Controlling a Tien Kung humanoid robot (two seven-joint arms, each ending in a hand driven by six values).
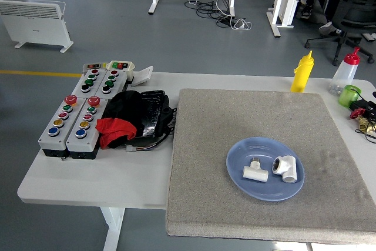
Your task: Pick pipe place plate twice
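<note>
Blue plate [238, 176], white pipe fittings [271, 170], grey mat [235, 116], yellow bottle [302, 73], red cloth [113, 129]

Bare grey mat [223, 119] lies open around the plate [238, 173]; bottles [302, 72] stand well behind.

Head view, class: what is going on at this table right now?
Nothing is being handled at this moment. Two white pipe fittings lie side by side on the blue plate, which sits on the grey mat. Neither robot hand is in view. So both placements look done. Left of the mat lie the button boxes and a black and red cloth bundle.
</note>
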